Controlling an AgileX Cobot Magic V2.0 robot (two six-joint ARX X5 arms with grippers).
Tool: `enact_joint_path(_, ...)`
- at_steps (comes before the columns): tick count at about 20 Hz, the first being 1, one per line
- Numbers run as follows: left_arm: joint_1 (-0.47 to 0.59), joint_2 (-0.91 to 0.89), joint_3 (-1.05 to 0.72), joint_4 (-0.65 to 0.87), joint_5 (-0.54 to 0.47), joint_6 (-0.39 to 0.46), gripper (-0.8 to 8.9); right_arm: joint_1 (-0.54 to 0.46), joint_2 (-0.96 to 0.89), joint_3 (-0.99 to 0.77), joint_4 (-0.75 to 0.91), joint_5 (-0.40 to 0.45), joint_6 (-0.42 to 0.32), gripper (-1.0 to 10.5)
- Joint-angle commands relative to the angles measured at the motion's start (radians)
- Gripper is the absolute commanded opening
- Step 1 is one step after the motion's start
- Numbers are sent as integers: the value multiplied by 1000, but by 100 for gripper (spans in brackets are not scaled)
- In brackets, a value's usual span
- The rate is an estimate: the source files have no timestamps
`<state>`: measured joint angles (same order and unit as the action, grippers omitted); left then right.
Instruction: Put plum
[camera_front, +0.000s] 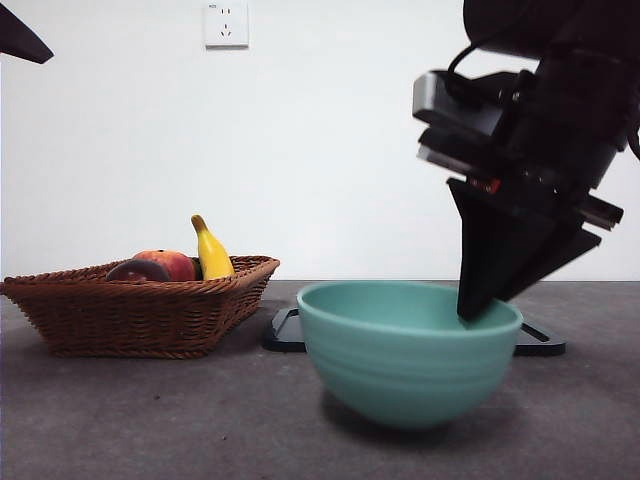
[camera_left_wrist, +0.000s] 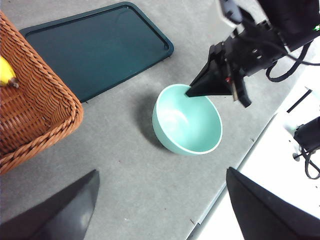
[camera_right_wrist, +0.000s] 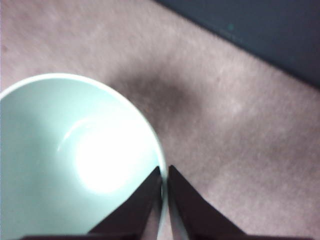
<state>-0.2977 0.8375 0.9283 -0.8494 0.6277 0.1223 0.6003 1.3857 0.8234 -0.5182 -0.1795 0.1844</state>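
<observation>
Your right pincer (camera_front: 478, 308) is down at the right side of the teal bowl (camera_front: 405, 350), its two black jaws pinched on the bowl's rim: the right wrist view shows one jaw inside the rim and the other outside, with the thin wall between them. The left wrist view shows the same grip from above, the right pincer's (camera_left_wrist: 192, 93) tip meeting the rim of the bowl (camera_left_wrist: 187, 120). You can see that the bowl's inside is bare and pale, with a bright glare on its floor.

Your left pincer (camera_left_wrist: 160, 205) hangs high over the near part of the grey tabletop (camera_front: 150, 420), jaws spread wide apart with nothing between them; in the front view it shows only as a black tip at the top left corner.

The plum (camera_front: 138, 270) lies in the wicker basket (camera_front: 140, 310) at the left, well apart from the bowl. You see only its dark top above the basket's rim, just left of a red-orange fruit (camera_front: 172, 263) and touching it. A yellow banana (camera_front: 211, 251) stands tilted just to the right of those two. A dark green tray (camera_left_wrist: 95, 47) lies flat behind the bowl
</observation>
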Motion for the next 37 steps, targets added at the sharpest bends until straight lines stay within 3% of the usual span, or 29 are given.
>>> enact_joint_path(1,-4,5,10,4,5,16,405,8,34,6,1,1,9,9)
enact_joint_path(7,-4,5,10,5,5,16,405,8,35,6,2,5,10,37)
enact_joint_path(10,-4,5,10,4,5,16,405,8,33,7,2,5,18,224)
enact_joint_path(17,-4,5,10,5,5,16,405,4,-66,26,-24,55,17,225)
enact_joint_path(24,-4,5,10,4,5,16,405,0,-312,111,-150,46,-10,225)
enact_joint_path(30,-4,5,10,2,5,16,405,0,-537,114,-340,-58,-44,225)
enact_joint_path(34,-4,5,10,-1,5,16,405,0,-640,114,-433,-185,-70,225)
enact_joint_path(37,-4,5,10,-1,5,16,405,0,-663,114,-433,-190,-69,225)
